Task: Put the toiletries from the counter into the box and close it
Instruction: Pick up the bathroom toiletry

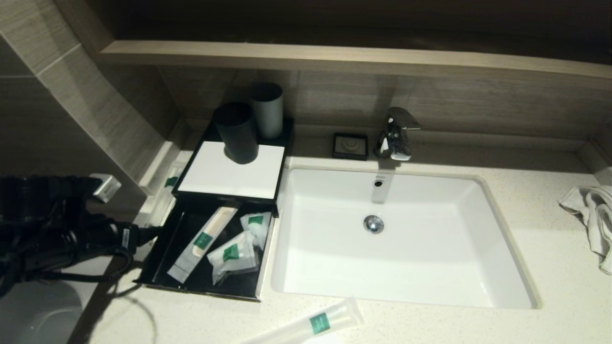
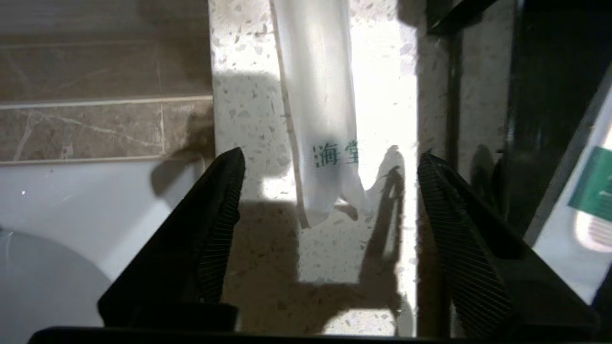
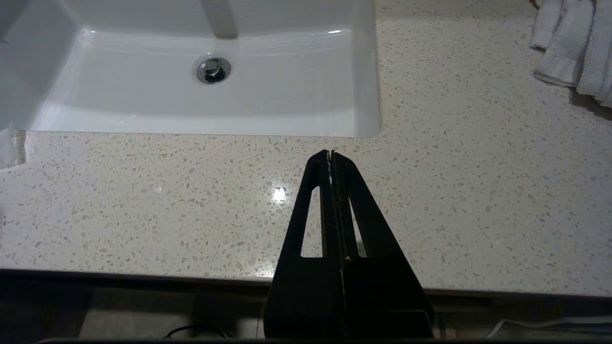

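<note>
My left gripper (image 2: 327,167) sits low over the pale cream speckled stone counter (image 1: 526,286), in the narrow strip between the tiled wall and the low black rectangular box (image 1: 282,138); its jaws stand wide apart and hold nothing. Between my fingertips (image 2: 229,172) lies the near end of a long slim clear-plastic packet printed with green characters (image 2: 320,95), flat on the stone and not touched by either pad. In the head view the same packet (image 1: 165,188) lies just beside the box's left wall, partly hidden behind my left arm. The box's shallow black drawer (image 1: 158,253) is pulled out toward me and already holds a flat strip with a green label (image 1: 203,241) and several small clear pouches with green labels (image 1: 234,253). A second long clear tube with a green square label (image 1: 315,322) lies on the counter in front of the white rectangular basin (image 1: 406,239), well apart from the drawer. My right gripper (image 3: 331,155) is parked above the counter's front edge, fingers pressed together, empty. I judge the step in hand to be the pickup of the packet beside the box. The next move calls for centring the jaws across the packet's width, descending until the pads flank it, and clamping gently, since thin film on stone may slide or buckle. The tube and closing the drawer remain outstanding.
</note>
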### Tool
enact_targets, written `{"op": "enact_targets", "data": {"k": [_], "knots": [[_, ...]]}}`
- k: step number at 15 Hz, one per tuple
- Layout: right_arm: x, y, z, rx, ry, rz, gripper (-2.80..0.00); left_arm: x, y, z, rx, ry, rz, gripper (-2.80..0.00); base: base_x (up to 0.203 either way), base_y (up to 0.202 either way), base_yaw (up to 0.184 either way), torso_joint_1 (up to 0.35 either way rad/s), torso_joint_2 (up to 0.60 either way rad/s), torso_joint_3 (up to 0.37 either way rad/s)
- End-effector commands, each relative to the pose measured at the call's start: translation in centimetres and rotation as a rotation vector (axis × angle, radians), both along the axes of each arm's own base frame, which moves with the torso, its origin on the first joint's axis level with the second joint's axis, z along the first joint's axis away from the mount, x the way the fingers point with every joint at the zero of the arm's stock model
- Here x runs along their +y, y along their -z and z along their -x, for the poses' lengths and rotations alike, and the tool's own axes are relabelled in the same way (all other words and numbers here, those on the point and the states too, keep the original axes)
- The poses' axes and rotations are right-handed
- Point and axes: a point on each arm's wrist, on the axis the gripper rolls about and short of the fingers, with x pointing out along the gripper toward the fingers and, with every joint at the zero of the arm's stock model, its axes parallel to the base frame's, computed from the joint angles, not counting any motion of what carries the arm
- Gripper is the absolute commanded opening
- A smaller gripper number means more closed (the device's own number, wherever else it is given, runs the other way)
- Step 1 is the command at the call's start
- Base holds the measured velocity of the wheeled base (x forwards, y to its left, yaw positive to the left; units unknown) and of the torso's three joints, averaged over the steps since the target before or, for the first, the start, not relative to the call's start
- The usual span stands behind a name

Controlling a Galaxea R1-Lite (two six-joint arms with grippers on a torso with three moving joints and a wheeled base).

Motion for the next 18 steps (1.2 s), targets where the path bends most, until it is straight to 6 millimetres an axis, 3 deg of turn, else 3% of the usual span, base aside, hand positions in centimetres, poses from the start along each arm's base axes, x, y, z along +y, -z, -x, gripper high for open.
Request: {"op": "enact_targets", "data": {"k": [1,5,6,18], "knots": [[0.0,0.0,0.01,-0.002,0.0,0.0,-2.8,0.12,0.55,-0.3,0.02,-0.015,-0.022,0.0,0.0,0.0,0.0,0.0,0.0,0.0],[0.0,-0.01,0.01,-0.002,0.0,0.0,-2.8,0.17,0.75,-0.53,0.024,-0.018,-0.028,0.0,0.0,0.0,0.0,0.0,0.0,0.0],[0.0,0.02,0.01,-0.001,0.0,0.0,-2.8,0.19,0.65,-0.59,0.02,-0.019,-0.03,-2.8,0.0,0.0,0.0,0.0,0.0,0.0],[0.0,0.01,0.01,-0.001,0.0,0.0,-2.8,0.21,0.5,-0.85,0.01,-0.015,-0.025,-2.8,0.0,0.0,0.0,0.0,0.0,0.0]]}}
